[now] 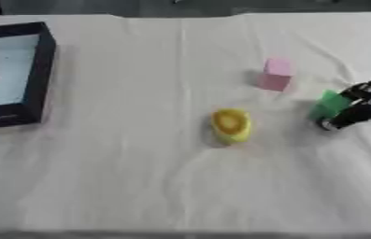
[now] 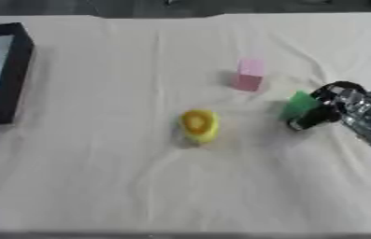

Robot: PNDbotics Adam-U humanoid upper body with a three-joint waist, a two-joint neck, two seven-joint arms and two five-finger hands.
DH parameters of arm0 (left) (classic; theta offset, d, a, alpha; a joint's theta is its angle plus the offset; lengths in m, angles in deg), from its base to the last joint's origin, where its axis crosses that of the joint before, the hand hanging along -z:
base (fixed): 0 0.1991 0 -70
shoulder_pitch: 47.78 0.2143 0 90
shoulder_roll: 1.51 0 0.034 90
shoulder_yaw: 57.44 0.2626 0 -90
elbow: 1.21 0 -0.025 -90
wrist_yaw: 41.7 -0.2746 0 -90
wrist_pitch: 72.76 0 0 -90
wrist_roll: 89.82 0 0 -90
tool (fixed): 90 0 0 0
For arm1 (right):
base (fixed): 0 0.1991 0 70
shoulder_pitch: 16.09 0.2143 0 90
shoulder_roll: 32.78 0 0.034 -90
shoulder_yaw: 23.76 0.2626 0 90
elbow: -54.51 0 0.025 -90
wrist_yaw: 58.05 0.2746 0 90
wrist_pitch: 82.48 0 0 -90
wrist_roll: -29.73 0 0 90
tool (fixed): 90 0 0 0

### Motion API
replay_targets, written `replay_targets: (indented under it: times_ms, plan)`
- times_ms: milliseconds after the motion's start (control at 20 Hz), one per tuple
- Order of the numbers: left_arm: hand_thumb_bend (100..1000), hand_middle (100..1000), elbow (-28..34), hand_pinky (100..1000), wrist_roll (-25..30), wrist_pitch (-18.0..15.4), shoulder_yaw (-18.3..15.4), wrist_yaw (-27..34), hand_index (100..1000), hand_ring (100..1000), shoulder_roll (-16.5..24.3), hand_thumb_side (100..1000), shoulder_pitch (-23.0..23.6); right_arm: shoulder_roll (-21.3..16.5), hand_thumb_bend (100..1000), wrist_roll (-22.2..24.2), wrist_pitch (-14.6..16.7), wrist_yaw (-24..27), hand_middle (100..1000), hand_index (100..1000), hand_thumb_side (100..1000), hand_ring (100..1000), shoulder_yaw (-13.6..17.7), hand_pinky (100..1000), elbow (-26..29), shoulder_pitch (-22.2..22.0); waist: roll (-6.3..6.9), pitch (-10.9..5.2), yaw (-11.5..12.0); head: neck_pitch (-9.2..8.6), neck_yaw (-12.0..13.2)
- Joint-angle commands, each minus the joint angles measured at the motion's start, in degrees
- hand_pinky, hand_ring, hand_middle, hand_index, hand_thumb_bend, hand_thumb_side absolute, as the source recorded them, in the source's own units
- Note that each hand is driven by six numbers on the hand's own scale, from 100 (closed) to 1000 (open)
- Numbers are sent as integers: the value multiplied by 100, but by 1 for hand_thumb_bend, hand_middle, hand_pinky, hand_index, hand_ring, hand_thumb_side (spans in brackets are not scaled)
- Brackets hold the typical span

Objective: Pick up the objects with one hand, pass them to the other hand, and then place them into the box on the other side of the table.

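A green block [image 2: 300, 105] stands on the cloth at the right, and my right hand [image 2: 341, 106] comes in from the right edge with its fingers curled round it. A pink block [image 1: 276, 74] sits behind and to the left of it. A yellow rounded object [image 1: 231, 125] with an orange top lies near the table's middle. The dark-walled box [image 1: 43, 70] with a pale floor stands at the far left; my left hand's dark fingertips show over it. My left hand shows only at the left edge of the left eye view.
A wrinkled white cloth [image 1: 139, 177] covers the whole table. The table's far edge runs along the top of the views, with a dark floor behind it.
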Motion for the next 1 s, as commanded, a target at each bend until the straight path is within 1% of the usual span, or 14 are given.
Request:
replay_targets:
  times_ms: [50, 350, 550, 600, 650, 900, 1000]
  plan:
    - [116, 744, 47, 1000, 14, 3, -65, 17, 808, 767, 61, 861, -21, -191, 393, -164, -7, 125, 778, 747, 100, 922, 98, 845, 155, -37, 71, 34, 3, -51, -18]
    - [115, 744, 47, 1000, 18, 7, -69, 16, 808, 767, 69, 859, -18, -237, 366, -480, -7, 354, 694, 631, 100, 898, 128, 834, 372, -101, 63, 17, -2, -34, -14]
    - [115, 744, 47, 1000, 27, 4, -78, 19, 807, 767, 83, 855, -16, -265, 342, -823, -7, 459, 657, 573, 100, 877, 217, 822, 510, -130, 55, -17, -11, -37, 4]
    - [115, 744, 47, 1000, 28, 4, -80, 20, 807, 767, 86, 855, -13, -267, 303, -926, -7, 488, 649, 557, 100, 869, 253, 813, 549, -136, 53, -27, -14, -37, 11]
    - [114, 743, 47, 1000, 30, 4, -82, 20, 806, 767, 90, 854, -9, -270, 324, -1034, -7, 526, 636, 539, 100, 859, 294, 804, 597, -142, 50, -38, -18, -35, 19]
    - [113, 743, 47, 1000, 42, -6, -91, 28, 806, 767, 112, 850, -2, -288, 317, -1546, -7, 753, 612, 503, 100, 836, 465, 782, 883, -188, 46, -84, -36, -29, 56]
    - [109, 743, 47, 1000, 47, -10, -97, 32, 806, 767, 129, 844, -3, -282, 318, -1791, -7, 763, 607, 493, 100, 829, 580, 774, 1077, -189, 50, -107, -48, -18, 87]
